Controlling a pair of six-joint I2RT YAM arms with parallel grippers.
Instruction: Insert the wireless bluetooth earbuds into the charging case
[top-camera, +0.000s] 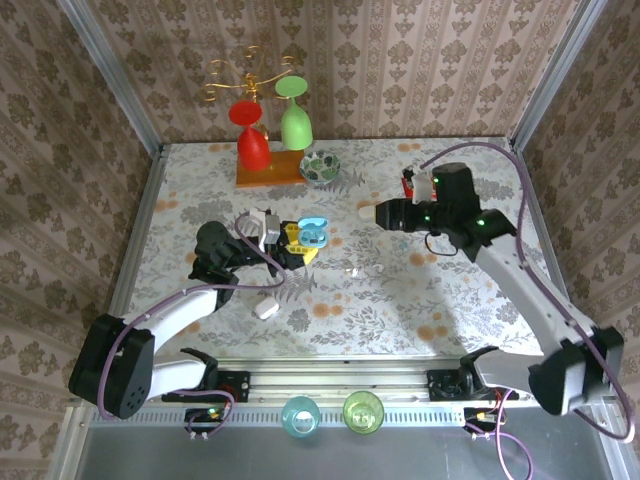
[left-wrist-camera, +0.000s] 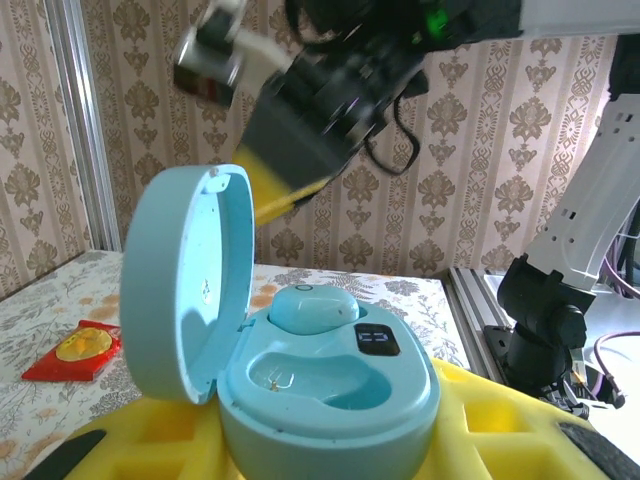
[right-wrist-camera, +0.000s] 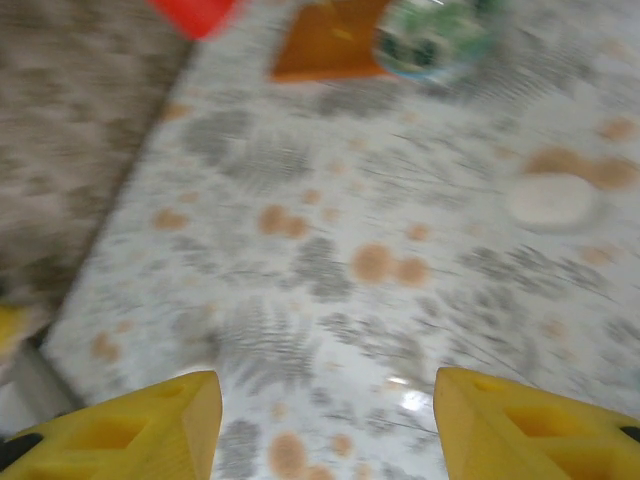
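Note:
The light blue charging case (left-wrist-camera: 330, 400) stands with its lid (left-wrist-camera: 185, 280) swung open to the back. My left gripper (left-wrist-camera: 320, 455) is shut on it, with yellow fingers on either side. One earbud (left-wrist-camera: 315, 308) sits in the right socket, and the left socket is bare. In the top view the case (top-camera: 316, 233) is at table centre in my left gripper (top-camera: 296, 240). A tiny whitish piece (top-camera: 352, 270), perhaps an earbud, lies on the table to its right. My right gripper (top-camera: 378, 212) hovers right of the case, open; its view shows its fingers (right-wrist-camera: 325, 425) wide apart over bare table.
A white pebble-shaped case (top-camera: 266, 308) lies near the left arm. At the back stand a rack with red and green glasses (top-camera: 270, 130) and a patterned bowl (top-camera: 320, 167). A white round thing (right-wrist-camera: 550, 200) lies on the table. Two cups (top-camera: 300, 415) sit by the near rail.

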